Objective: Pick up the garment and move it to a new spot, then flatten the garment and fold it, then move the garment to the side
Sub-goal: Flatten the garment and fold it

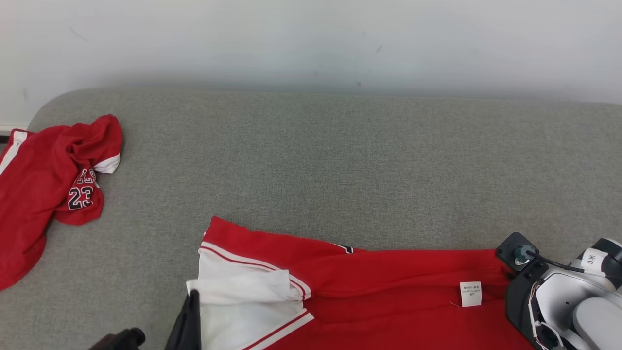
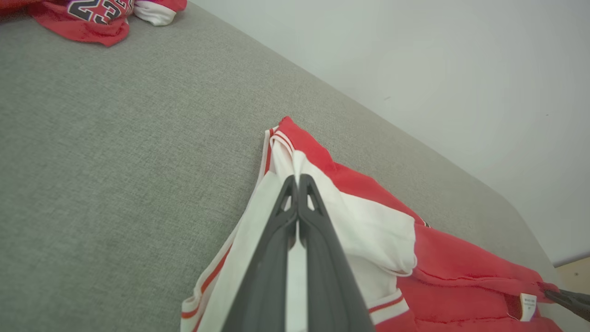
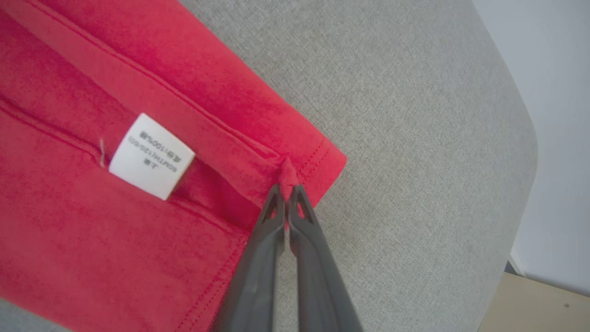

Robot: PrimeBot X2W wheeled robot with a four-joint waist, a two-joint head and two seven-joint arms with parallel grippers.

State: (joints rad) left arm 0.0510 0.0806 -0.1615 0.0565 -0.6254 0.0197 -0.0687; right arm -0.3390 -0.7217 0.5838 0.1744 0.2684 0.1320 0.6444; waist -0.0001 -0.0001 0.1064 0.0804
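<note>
The garment is a red piece with white panels and red stripes, spread along the near edge of the grey padded table. A white care label shows on its right part. My left gripper is shut on the white striped end of the garment. My right gripper is shut, pinching a fold of red cloth at the garment's hemmed corner, next to the label. In the head view the left fingers show at the bottom edge and the right wrist sits at the lower right.
A second red garment with the number 23 lies crumpled at the table's left edge, also seen as the red heap in the left wrist view. A pale wall stands behind the table. The table's rounded right edge drops to a beige floor.
</note>
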